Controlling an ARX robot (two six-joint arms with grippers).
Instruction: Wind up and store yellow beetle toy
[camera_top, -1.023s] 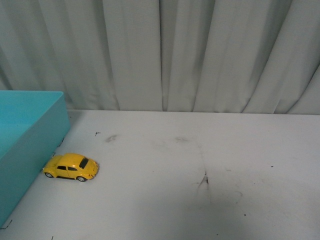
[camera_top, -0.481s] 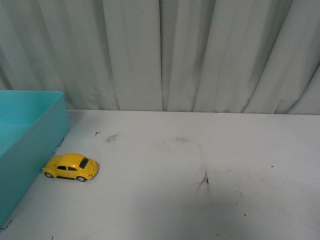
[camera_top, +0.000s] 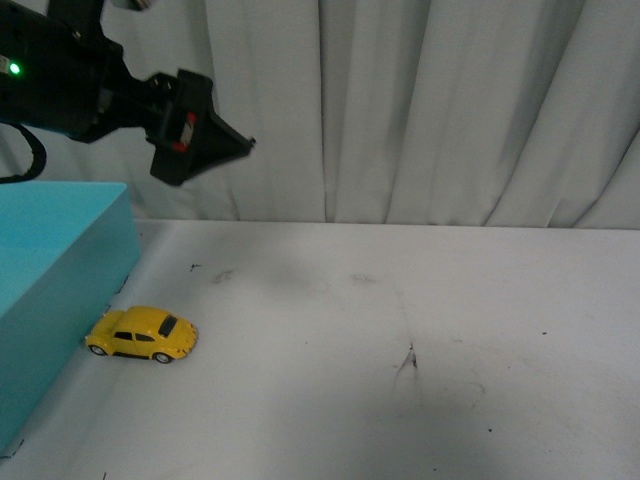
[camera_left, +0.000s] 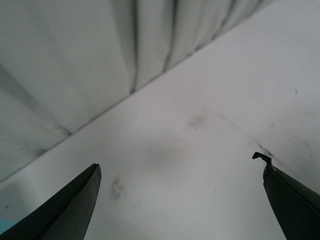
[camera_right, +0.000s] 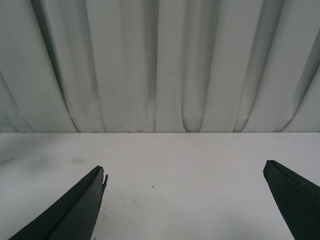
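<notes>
Curtain: one pale pleated curtain is hanging across the whole back, meeting the far edge of the surface.
Surface: one white surface is stretching from the curtain toward the camera; its middle and right part are lying bare apart from a few dark scuff marks.
Box: one teal box is standing at the left edge of the front view, its long wall running alongside the toy.
Left arm: one black arm is reaching in from the upper left, held high above the box and pointing rightward and slightly down, with a green light glowing on it.
Left end effector: the left end effector is hovering in front of the curtain, well above the surface; in its wrist view the two fingers are standing wide apart with nothing between them.
Right end effector: the right end effector is showing only in its own wrist view, fingers spread wide, holding nothing, facing bare surface and curtain.
Yellow beetle toy: one yellow beetle toy is sitting on its wheels on the surface, just beside the box wall, well below the left end effector.
</notes>
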